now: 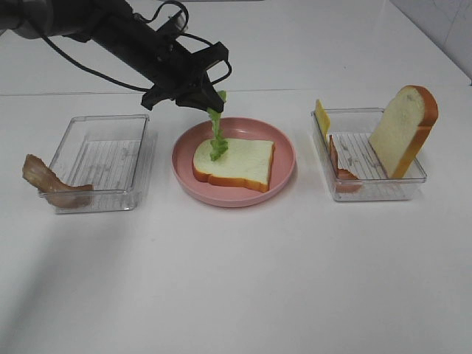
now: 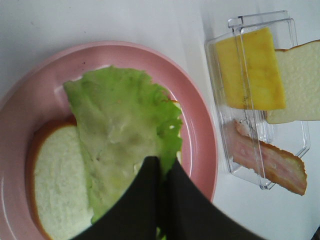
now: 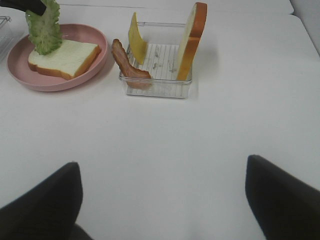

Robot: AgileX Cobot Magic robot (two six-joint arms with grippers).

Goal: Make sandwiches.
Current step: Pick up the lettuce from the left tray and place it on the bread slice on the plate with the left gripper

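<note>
My left gripper [image 1: 209,98] is shut on the top edge of a green lettuce leaf [image 1: 217,134]. The leaf hangs down, and its lower end touches the left part of a white bread slice [image 1: 240,164] lying flat on the round pink plate [image 1: 234,198]. In the left wrist view the lettuce [image 2: 120,135] spreads over the bread [image 2: 55,185], pinched between the dark fingers [image 2: 145,195]. My right gripper [image 3: 162,200] stands open over bare table, nothing between its fingers [image 3: 45,200]. It is outside the high view.
A clear tray [image 1: 372,193] right of the plate holds an upright bread slice [image 1: 404,129], a yellow cheese square [image 1: 322,116] and a bacon strip [image 1: 339,168]. A second clear tray [image 1: 103,158] on the left has a bacon strip [image 1: 50,184] draped over its near corner.
</note>
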